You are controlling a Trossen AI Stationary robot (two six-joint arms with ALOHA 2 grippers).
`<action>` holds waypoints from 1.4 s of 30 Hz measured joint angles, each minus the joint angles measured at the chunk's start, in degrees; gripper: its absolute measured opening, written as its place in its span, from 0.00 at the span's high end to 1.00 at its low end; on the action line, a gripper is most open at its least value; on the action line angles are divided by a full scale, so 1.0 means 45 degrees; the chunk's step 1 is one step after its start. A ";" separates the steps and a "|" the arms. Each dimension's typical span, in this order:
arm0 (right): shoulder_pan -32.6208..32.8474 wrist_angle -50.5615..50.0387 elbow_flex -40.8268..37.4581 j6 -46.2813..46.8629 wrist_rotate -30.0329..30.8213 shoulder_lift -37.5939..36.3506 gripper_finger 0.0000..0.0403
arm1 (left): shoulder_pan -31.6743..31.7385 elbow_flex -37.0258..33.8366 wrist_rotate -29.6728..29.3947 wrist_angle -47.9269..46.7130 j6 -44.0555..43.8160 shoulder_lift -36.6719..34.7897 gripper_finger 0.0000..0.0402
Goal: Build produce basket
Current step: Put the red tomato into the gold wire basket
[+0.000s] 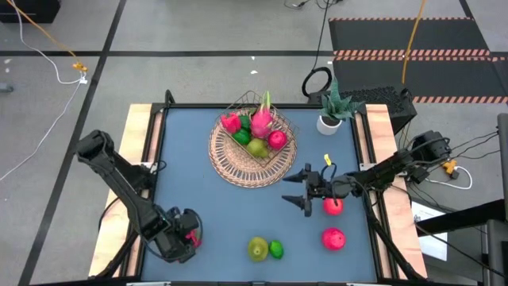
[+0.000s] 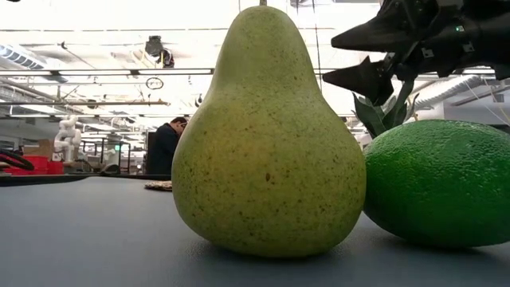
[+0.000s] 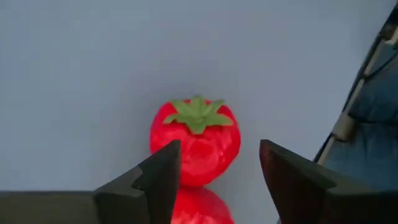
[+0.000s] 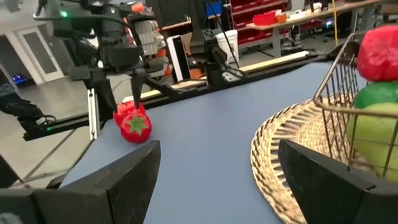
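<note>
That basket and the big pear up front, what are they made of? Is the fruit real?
The basket looks like thin metal wire, on a flat round mat of tan woven wicker, matte, with visible braided strands. The pear is probably a plastic or foam replica: its yellow-green skin is evenly speckled, dull and unblemished, though the look alone cannot rule out real fruit.

The wire basket on the round tan woven mat sat behind the yellow-green pear, which touched the round green lime.

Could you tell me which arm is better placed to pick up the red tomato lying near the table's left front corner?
Left. Its end effector hangs directly over the red tomato, fingers open on either side. The right end effector is across the table, beside the basket.
</note>
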 joint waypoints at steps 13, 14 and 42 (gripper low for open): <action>-0.0542 0.0238 0.0000 -0.0798 0.0247 0.0003 0.20 | 0.0072 0.0005 0.0409 0.0112 0.0362 0.1261 0.15; -0.0569 0.0234 0.0000 -0.0811 0.0238 0.0003 0.20 | 0.0072 0.0005 0.0460 0.0137 0.0380 0.1437 0.13; -0.0274 -0.0607 0.0000 0.0691 0.0189 0.0003 0.20 | 0.4538 0.0049 0.0277 0.0092 0.5015 0.1622 0.20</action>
